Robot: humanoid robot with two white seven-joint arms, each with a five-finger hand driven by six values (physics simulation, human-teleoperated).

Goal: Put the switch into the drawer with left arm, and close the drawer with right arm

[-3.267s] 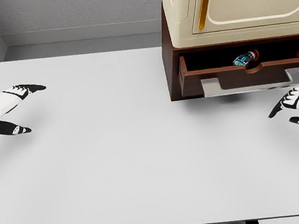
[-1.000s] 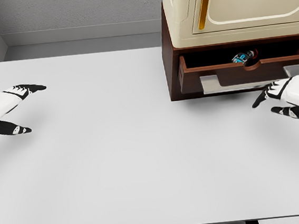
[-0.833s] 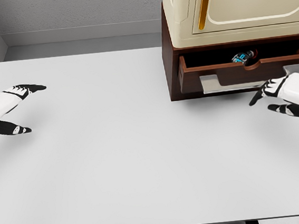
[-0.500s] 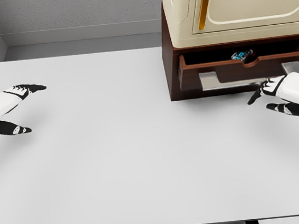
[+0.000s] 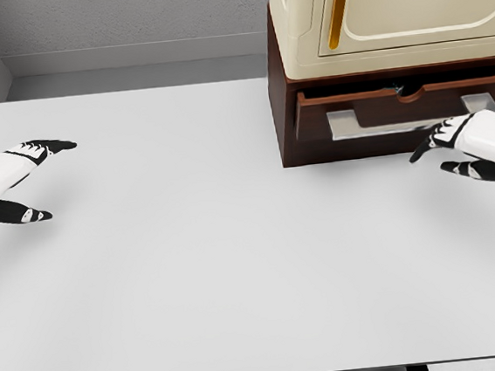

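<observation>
— What sits at the far left?

— The left hand point(image 5: 11, 184), coming in from the left edge over the white worktop point(image 5: 193, 261). Its fingers are spread wide, thumb below and the others reaching right, and it holds nothing. It hangs well apart from everything else.

— And the middle of the worktop?

— Plain white surface, with a grey wall point(image 5: 126, 22) running along its far edge.

— Then, toward the right?

— A dark brown cabinet point(image 5: 285, 103) stands at the far right part of the worktop, with a cream upper body point(image 5: 405, 4) on top that carries a gold strip point(image 5: 339, 6). Below it the drawer point(image 5: 381, 116) is open only by a narrow slot, its front almost flush with the cabinet face. A pale grey handle point(image 5: 355, 122) runs across the drawer front.

— Where is the switch?

— Inside the drawer. Only a small dark sliver of the switch point(image 5: 403, 90) shows at the notch in the top of the drawer front; more than that I cannot make out.

— And the right hand?

— The right hand point(image 5: 459, 149) comes in from the right edge, just in front of the drawer front, near the right end of the handle. Its fingers are loosely spread, pointing left, and grasp nothing. Whether they touch the drawer front, I cannot tell.
</observation>
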